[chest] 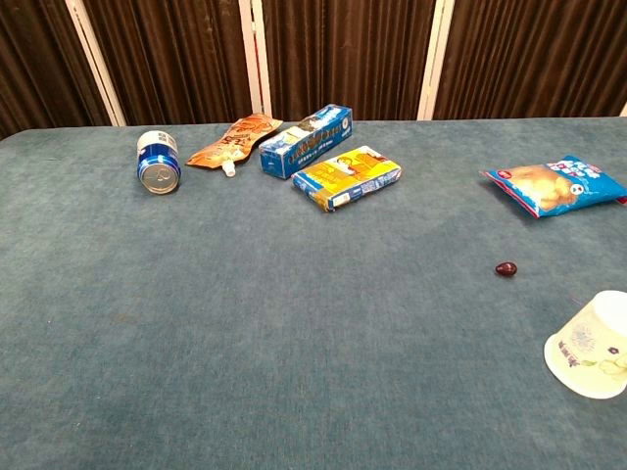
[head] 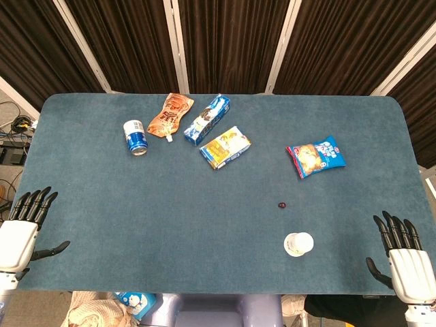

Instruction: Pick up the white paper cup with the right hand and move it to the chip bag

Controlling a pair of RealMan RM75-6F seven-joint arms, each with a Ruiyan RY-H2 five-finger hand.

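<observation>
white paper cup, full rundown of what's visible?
The white paper cup sits near the front right of the table. From the chest view it stands upside down and looks tilted, wide rim at the table, with a faint pale print on its side. It looks like thin paper, undented. Nothing touches it: the small dark red object lies apart behind it, the chip bag is farther back, and the right hand hovers off to its right, open and clear of it.
</observation>
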